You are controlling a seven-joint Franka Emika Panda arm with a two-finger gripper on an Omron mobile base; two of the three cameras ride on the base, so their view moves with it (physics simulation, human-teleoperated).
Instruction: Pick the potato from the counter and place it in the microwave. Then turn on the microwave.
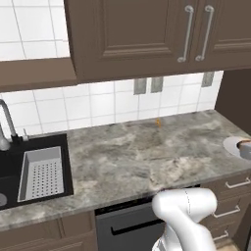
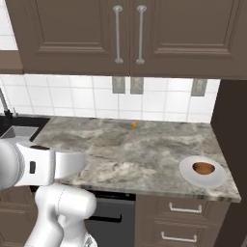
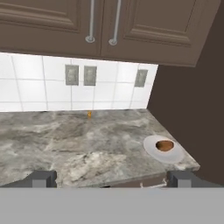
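While unlabelled, potato on plate

I find no legible text, label, brand, number or sign on anything ahead of my fingers: the counter, cabinets, wall plates and plate all read blank.

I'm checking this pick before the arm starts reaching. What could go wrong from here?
The potato sits on a shallow plate near the counter front edge and right end, so a nudge could push the plate off or roll the potato away. The tall dark panel right beside the plate leaves little room, so the gripper, jaws open and well short of the potato, might clip it on approach.
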